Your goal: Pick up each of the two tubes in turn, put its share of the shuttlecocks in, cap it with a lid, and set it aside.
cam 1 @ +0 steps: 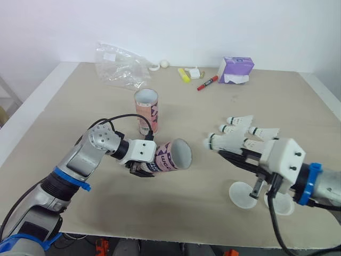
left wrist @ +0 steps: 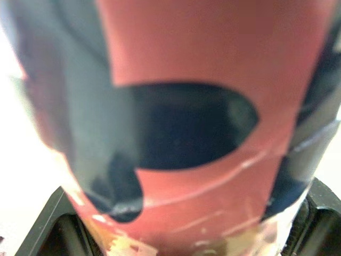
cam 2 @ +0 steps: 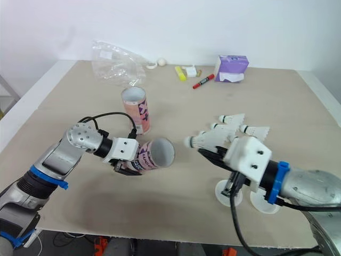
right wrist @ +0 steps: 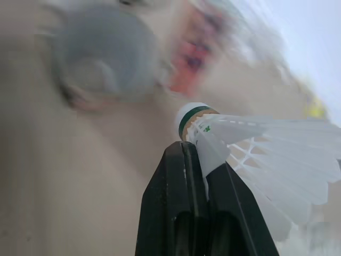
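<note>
pink printed tube clamped in left end effector, feathered shuttlecock pinched in right end effector

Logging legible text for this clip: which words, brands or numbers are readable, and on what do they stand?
Nothing reads clearly.
Held tube: dark lettering, too blurred to read.
Standing tube: printed pattern, no legible words.
Purple box: pale label, too small.
Plastic bag: white sticker, too small.
Red marker: no legible print.
</note>
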Available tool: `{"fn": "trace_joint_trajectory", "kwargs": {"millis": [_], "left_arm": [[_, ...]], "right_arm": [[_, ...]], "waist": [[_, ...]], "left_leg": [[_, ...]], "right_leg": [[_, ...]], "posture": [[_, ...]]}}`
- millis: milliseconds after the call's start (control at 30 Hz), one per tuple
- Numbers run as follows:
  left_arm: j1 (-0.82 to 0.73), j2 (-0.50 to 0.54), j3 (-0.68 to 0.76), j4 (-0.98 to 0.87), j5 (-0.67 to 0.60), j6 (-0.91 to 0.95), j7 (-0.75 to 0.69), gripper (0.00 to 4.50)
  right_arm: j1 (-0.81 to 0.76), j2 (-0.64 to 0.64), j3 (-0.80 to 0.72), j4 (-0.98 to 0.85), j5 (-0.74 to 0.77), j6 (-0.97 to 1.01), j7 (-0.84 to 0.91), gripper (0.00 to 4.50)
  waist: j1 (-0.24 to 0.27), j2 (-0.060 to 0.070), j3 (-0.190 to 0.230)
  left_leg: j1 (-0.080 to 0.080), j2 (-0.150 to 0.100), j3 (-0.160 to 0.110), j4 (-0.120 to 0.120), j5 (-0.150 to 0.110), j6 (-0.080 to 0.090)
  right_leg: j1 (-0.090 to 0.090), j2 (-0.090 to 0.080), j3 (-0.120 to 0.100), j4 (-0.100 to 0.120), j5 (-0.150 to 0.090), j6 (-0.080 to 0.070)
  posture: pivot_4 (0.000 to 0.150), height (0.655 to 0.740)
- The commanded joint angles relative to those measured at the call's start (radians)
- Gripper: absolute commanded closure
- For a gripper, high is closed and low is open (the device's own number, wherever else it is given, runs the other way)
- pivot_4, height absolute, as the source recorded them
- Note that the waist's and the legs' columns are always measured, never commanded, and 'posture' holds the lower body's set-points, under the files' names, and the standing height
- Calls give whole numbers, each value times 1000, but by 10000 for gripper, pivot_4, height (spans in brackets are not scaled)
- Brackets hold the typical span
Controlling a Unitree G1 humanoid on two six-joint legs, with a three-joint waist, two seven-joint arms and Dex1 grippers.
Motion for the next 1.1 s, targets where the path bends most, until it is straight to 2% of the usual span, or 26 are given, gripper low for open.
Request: {"fn": "trace_joint_trajectory", "kwargs": {"millis": [33,567,667,800,900,933,1100], "left_arm": [[11,-7,-6,-12,-8,40,9,10330],[18,-5,-15,-53,-16,152,13,10330],[19,-5,-16,-51,-12,157,17,10330],[19,-3,-17,-50,-11,162,17,10330],[18,0,-16,-47,-11,161,16,10330],[18,1,-15,-44,-11,159,15,10330],[19,1,-16,-39,-10,155,17,10330]], "right_arm": [[-80,-14,99,20,-84,-47,25,44370],[-277,0,286,71,-215,-127,155,44370],[-291,10,293,73,-224,-138,165,34842],[-287,19,257,74,-196,-134,177,17405],[-235,56,167,74,-117,-94,149,3842],[-202,78,127,77,-91,-74,129,780],[-30,218,-14,122,-18,-7,6,780]], "waist": [[3,-1,0],[2,-1,0],[2,-1,0],[2,-1,0],[3,-1,0],[3,-1,0],[3,-3,-1]], "left_leg": [[-1,0,0,0,0,0],[-2,0,0,-2,-1,-1],[-2,0,0,-2,-1,-1],[-2,0,0,-2,-1,-1],[-2,0,0,-2,-1,-1],[-2,0,0,-2,-1,-1],[-2,0,-2,-2,-1,-1]], "right_leg": [[0,0,0,0,-1,0],[0,0,0,-1,-3,1],[0,0,0,-1,-3,0],[0,0,0,-1,-3,0],[0,0,0,-1,-3,1],[0,0,0,-1,-3,1],[1,1,-1,0,-3,0]], "posture": [[1500,7400],[1500,7400],[1500,7400],[1500,7400],[1500,7400],[1500,7400],[1500,7400]]}}
